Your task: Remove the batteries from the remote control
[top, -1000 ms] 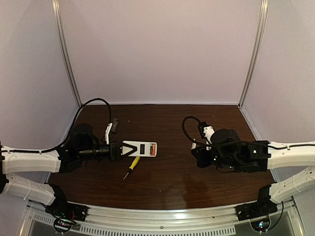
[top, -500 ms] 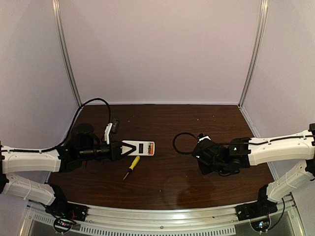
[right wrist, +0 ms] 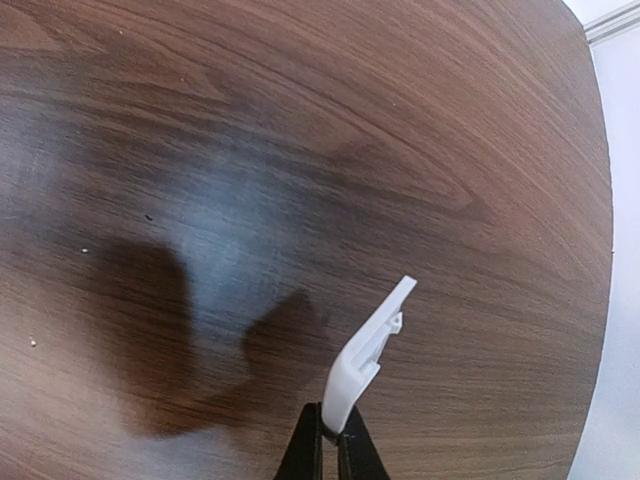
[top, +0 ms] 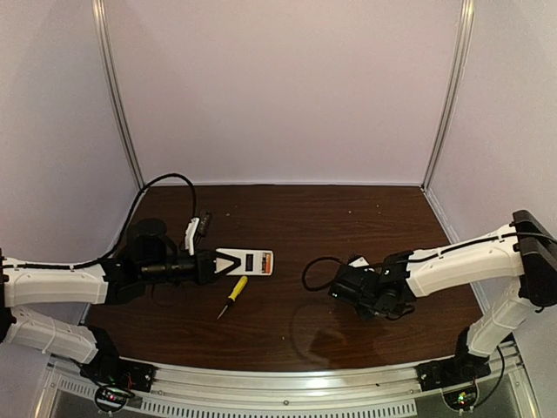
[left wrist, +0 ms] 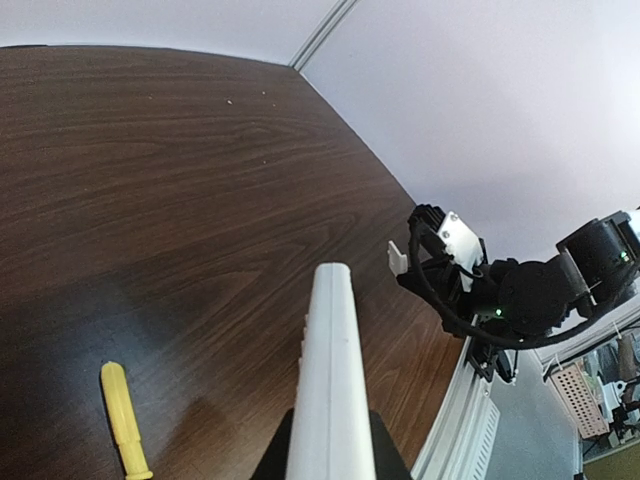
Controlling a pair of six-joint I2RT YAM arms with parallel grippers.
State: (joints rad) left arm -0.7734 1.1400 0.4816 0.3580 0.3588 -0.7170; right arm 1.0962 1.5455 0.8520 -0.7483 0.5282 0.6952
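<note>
remote (top: pixel 252 262) in left claw (top: pixel 218 264), chip (right wrist: pixel 368 350) in right claw (right wrist: pixel 329 438)

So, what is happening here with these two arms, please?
The left end effector is shut on one end of the white remote control and holds it out over the dark wooden table. The right end effector pinches a small white plastic piece and hangs over the table to the right, apart from the remote. A yellow-handled screwdriver lies on the table near the remote. The batteries are in view, still in the open end of the remote.
</note>
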